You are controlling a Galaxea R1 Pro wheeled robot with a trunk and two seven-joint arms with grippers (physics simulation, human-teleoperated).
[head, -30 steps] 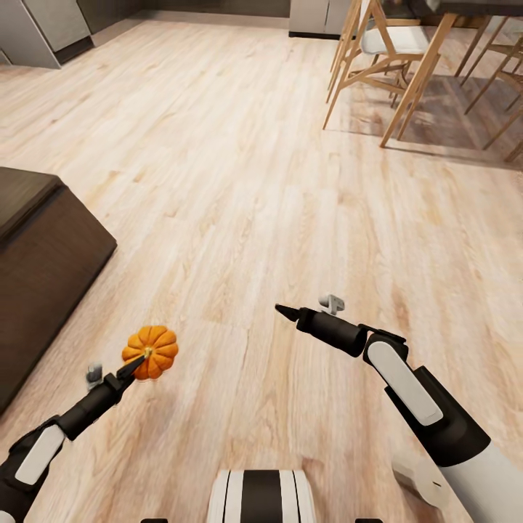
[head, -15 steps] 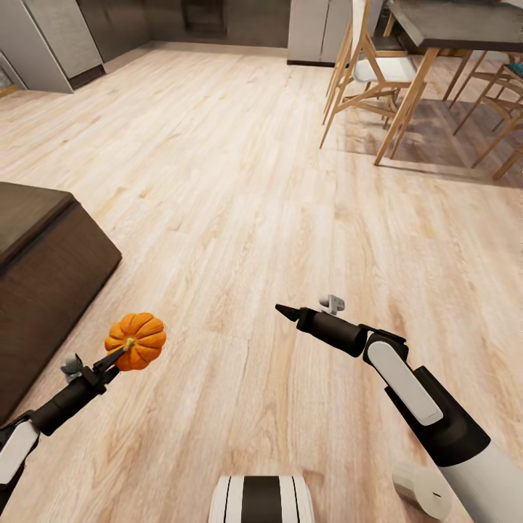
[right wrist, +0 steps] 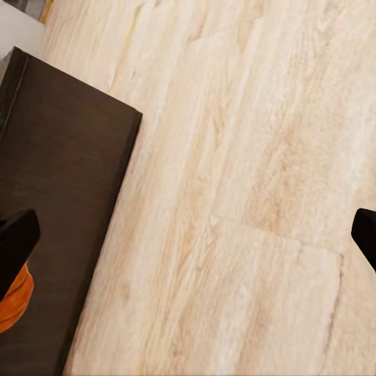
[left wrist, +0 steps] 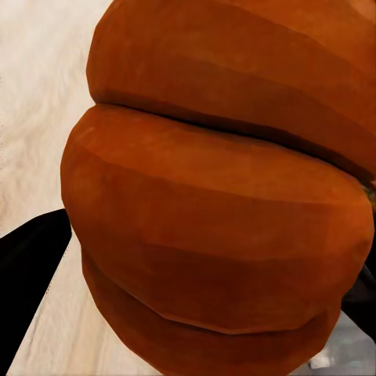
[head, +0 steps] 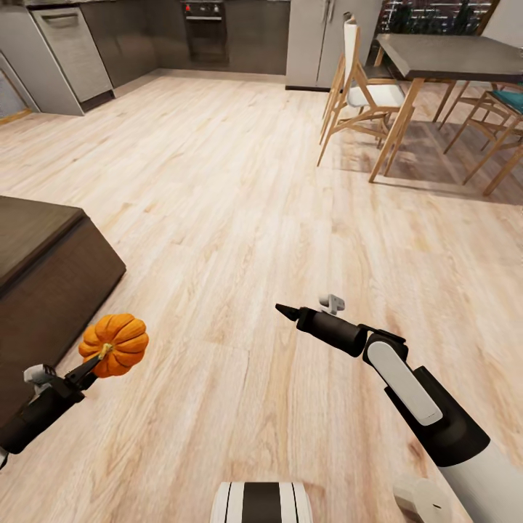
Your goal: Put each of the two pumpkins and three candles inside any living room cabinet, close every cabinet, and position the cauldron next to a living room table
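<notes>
Left gripper (head: pixel 98 357) is clamped on the pumpkin (head: pixel 114 344), held above the floor (head: pixel 240 218) just beside the cabinet (head: pixel 51 283) corner. Right gripper (head: pixel 285 311) hangs spread, empty — broad bare planks run ahead to the dining table (head: pixel 450 58) and grey kitchen units (head: pixel 73 43).

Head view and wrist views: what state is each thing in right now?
Orange ribbed round pumpkin: held off the floor.
Left gripper: shut on the pumpkin.
Right gripper: empty; in the right wrist view its fingertips sit far apart.
Long low dark-brown wooden cabinet: visible faces closed.
Light wood plank floor: a cream cylinder on it beside the right arm.
</notes>
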